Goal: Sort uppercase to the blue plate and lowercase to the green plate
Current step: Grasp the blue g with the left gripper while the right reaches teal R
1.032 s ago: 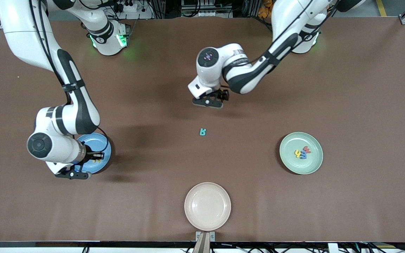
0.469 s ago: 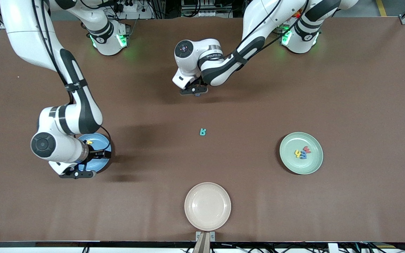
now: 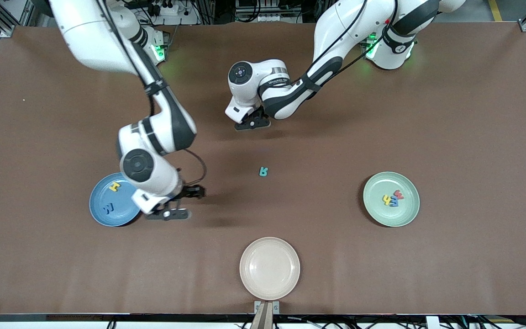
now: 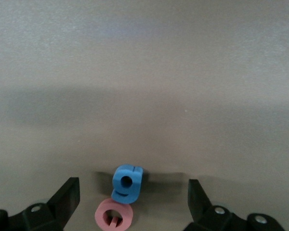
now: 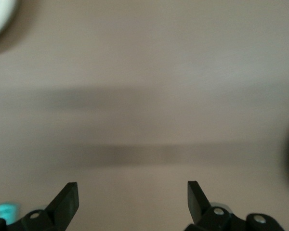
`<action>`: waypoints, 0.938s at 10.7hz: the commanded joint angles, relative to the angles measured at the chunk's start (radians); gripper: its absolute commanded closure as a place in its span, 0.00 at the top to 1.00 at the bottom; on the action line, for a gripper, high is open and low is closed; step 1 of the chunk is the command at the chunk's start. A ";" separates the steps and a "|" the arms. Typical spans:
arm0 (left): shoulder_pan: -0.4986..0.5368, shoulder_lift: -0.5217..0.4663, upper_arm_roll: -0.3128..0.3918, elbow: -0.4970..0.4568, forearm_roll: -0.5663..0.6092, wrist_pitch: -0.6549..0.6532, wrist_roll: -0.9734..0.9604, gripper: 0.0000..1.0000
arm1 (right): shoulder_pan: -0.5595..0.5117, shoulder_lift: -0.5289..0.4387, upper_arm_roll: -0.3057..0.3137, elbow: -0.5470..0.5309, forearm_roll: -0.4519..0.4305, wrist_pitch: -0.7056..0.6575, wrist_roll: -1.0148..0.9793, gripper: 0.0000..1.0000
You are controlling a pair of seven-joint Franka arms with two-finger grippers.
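My left gripper hangs low over the table toward the robots' side of its middle, jaws spread wide and holding nothing. In the left wrist view two foam letters lie between my open fingers: the blue g and, touching it on the side closest to the camera, the red G, pale pink in that view. Both sit roughly on the midline of the jaws, the g slightly toward one finger, and the pair forms a short line running along the gripper's approach, across the closing direction. I judge this to be the governing relation: a straight descent and closure may catch both letters, so the fingertips must centre on one letter only. The g belongs on the green plate, toward the left arm's end of the table, which already holds the yellow h, a blue letter and the red w. My right gripper is over bare table just beside the blue plate, jaws fully apart and empty in the right wrist view. That plate carries the yellow H and the blue W. The teal R lies alone near the table's centre, between my two grippers; the right arm is the natural one to take it, since its plate is on that side. The cream plate holds nothing.
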 commanded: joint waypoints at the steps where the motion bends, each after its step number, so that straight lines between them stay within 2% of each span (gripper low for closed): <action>1: -0.023 0.020 0.010 0.012 0.055 0.019 -0.025 0.88 | 0.069 0.105 -0.008 0.101 0.061 0.018 0.159 1.00; 3: -0.030 0.031 0.010 0.009 0.077 0.021 -0.025 0.78 | 0.141 0.199 -0.008 0.213 0.061 0.074 0.367 1.00; 4: -0.034 0.036 0.009 0.006 0.086 0.021 -0.025 0.69 | 0.170 0.239 -0.010 0.259 0.057 0.076 0.424 1.00; 5: -0.033 0.036 0.010 0.001 0.095 0.021 -0.025 0.55 | 0.196 0.251 -0.011 0.263 0.054 0.078 0.471 1.00; 7: -0.031 0.042 0.010 0.001 0.102 0.021 -0.023 0.11 | 0.244 0.262 -0.011 0.255 0.006 0.075 0.548 1.00; 8: -0.030 0.042 0.010 0.001 0.100 0.021 -0.025 0.00 | 0.265 0.265 -0.011 0.254 -0.044 0.068 0.585 1.00; 10: -0.023 0.037 0.009 -0.008 0.099 0.019 -0.025 0.00 | 0.299 0.273 -0.010 0.240 -0.119 0.064 0.636 1.00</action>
